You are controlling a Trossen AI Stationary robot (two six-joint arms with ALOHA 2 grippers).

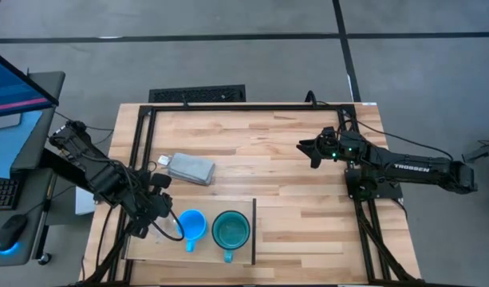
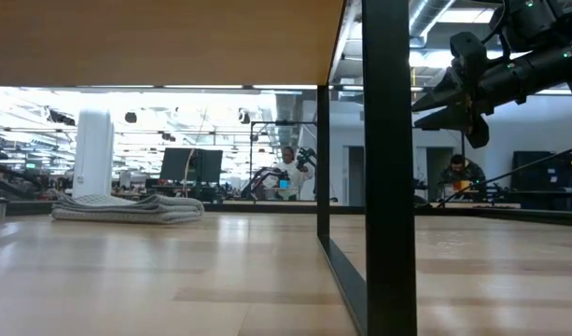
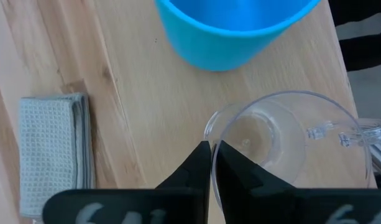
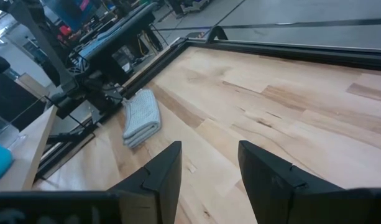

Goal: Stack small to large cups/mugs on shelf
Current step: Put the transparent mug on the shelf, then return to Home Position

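Left gripper (image 3: 211, 163) is clamped on the clear cup's (image 3: 283, 140) rim, on the shelf (image 1: 152, 249) beside the blue mug (image 1: 193, 226). Teal mug (image 1: 230, 230) stands next (same shelf). Right gripper (image 1: 309, 149) hovers released, well apart.

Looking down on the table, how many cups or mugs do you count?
3, all on the shelf: clear cup in the left gripper, blue mug beside it, green mug beyond.
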